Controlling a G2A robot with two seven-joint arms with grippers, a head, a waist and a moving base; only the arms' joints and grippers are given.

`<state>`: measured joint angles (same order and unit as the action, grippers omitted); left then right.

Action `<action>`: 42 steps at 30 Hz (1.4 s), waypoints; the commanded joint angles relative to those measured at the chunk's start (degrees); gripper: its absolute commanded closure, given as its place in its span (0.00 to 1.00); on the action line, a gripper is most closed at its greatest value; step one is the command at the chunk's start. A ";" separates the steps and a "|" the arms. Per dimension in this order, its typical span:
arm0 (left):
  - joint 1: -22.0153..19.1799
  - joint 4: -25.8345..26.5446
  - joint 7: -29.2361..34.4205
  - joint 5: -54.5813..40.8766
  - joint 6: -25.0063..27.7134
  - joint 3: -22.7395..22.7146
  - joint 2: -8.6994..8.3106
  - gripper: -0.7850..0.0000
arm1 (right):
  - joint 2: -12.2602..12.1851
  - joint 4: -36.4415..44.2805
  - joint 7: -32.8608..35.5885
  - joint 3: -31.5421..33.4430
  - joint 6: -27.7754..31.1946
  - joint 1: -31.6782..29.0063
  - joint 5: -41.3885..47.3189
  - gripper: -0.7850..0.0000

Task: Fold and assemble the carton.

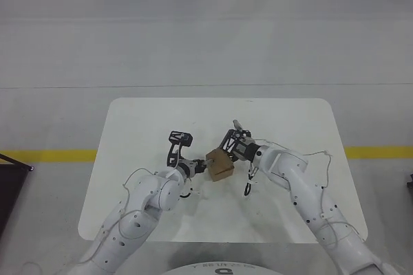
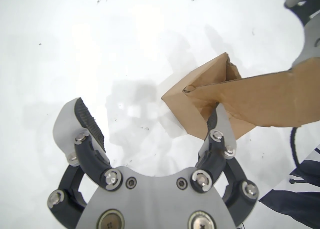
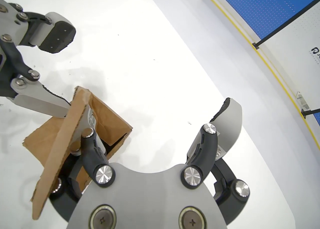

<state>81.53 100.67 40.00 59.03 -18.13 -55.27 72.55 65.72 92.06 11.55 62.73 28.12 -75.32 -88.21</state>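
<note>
Carton (image 1: 219,165) assembly looks about half done, as I judge it. The left gripper (image 2: 150,107) is spread wide and grasps nothing. One of its fingers (image 2: 212,119) is pushed in at a corner of the box, under a long flap (image 2: 262,99). The right gripper (image 3: 160,112) is also spread wide, with one finger (image 3: 90,137) dipped inside the open box. In the top view the body stands as a box just right of centre on the white table (image 1: 158,137). The long flap is raised and not tucked, so the closing is left to do. The bottom of the box is hidden, and I cannot tell whether the other flaps are folded.
</note>
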 commanded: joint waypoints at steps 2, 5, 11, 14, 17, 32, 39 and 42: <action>-0.06 -0.26 -0.08 -0.04 -0.22 0.07 0.11 0.00 | -0.54 1.60 0.12 2.51 -0.07 -1.73 -0.03 0.00; -0.14 -0.69 -0.15 0.03 -0.17 0.05 0.20 0.00 | -1.10 3.44 -0.84 5.93 -1.18 -4.37 1.26 0.00; -0.08 -0.96 -0.21 0.22 -0.24 -0.01 0.34 0.00 | -2.30 8.33 -2.17 10.96 0.63 -10.29 0.53 0.00; 0.02 -1.02 -0.29 0.30 -0.15 -0.08 0.39 0.00 | -2.66 9.51 -1.85 11.78 1.31 -12.62 -0.93 0.00; 0.09 -1.04 -0.29 0.36 -0.06 -0.16 0.44 0.00 | -2.77 8.98 -1.89 11.93 1.23 -13.75 -1.16 0.00; 0.64 -0.62 -0.12 1.00 0.12 -0.58 0.64 0.00 | -2.33 5.09 -2.29 10.10 -1.52 -11.97 0.16 0.00; 0.55 -0.73 0.00 1.02 0.41 -0.74 0.77 0.00 | -2.19 4.50 -1.64 10.04 -2.99 -11.83 1.31 0.00; 0.53 -0.81 0.03 1.00 0.58 -0.77 0.83 0.00 | -2.13 4.12 -0.97 9.44 -2.49 -11.40 1.26 0.00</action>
<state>82.08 99.88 40.00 60.02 -17.63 -56.04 73.36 63.55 96.33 10.52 72.32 25.62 -86.87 -87.06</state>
